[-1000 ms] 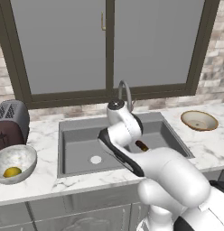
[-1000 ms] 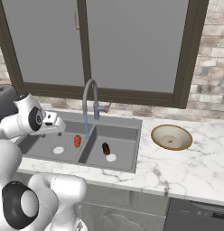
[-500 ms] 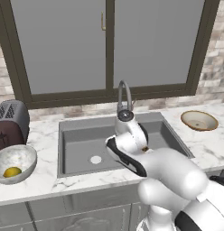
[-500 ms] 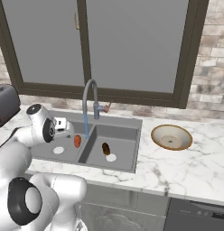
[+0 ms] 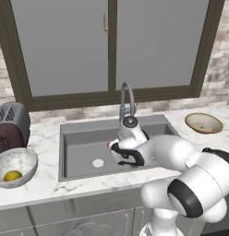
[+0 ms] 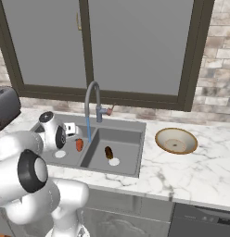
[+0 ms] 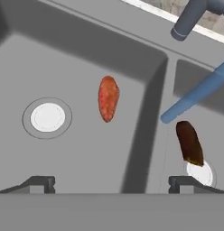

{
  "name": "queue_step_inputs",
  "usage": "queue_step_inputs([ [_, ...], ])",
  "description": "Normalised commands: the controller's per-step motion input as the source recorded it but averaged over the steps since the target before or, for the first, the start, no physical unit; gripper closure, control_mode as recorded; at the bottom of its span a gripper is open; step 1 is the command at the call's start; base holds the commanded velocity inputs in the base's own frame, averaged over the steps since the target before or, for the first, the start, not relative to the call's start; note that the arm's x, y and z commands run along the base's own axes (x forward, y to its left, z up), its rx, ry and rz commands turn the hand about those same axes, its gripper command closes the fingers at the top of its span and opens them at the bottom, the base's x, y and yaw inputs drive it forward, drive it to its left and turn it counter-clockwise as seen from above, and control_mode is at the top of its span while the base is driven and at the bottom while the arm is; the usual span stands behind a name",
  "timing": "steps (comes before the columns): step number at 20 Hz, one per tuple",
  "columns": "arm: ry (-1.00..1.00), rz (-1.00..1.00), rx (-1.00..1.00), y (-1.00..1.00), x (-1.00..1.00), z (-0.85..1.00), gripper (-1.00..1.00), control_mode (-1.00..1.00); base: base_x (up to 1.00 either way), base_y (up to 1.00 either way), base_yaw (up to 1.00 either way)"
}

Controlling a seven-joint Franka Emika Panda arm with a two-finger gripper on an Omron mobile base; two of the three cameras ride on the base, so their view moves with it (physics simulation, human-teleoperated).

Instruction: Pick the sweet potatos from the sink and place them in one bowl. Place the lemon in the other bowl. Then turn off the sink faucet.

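The sink (image 7: 147,122) lies under my open gripper (image 7: 111,182), which has nothing between its fingertips. An orange-red sweet potato (image 7: 108,98) rests in the basin straight ahead of the fingers, near a round drain (image 7: 47,117). A dark brown sweet potato (image 7: 189,142) lies in the other basin. The right base view has both tubers too, the orange one (image 6: 79,145) and the dark one (image 6: 108,152). Blue water (image 6: 89,129) runs from the sink faucet (image 6: 92,104). The lemon (image 5: 12,175) sits in the grey-white marbled bowl (image 5: 21,159). On the right counter stands the tan bowl (image 6: 176,140), with nothing in it.
A toaster (image 5: 10,126) stands at the back left of the counter, behind the marbled bowl. A dark-framed window (image 5: 111,46) spans the wall behind the sink. My own arm (image 5: 171,156) crosses the front right of the sink in the left base view.
The hand has shifted only a little above the sink, and now points down into the basin. The jaws stayed open. The tubers, lemon and bowls have not moved.
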Motion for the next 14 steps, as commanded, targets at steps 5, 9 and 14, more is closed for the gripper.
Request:
queue_step_inputs([
  [5, 0.04, 0.01, 0.0, 0.01, 0.51, -0.12, -1.0, -1.0, 0.0, 0.0, 0.0],
  [9, 0.14, 0.0, 0.0, 0.12, 0.53, -0.15, -1.0, -1.0, 0.0, 0.0, 0.0],
  [14, 0.15, 0.0, 0.0, 0.2, 0.47, -0.2, -1.0, -1.0, 0.0, 0.0, 0.0],
])
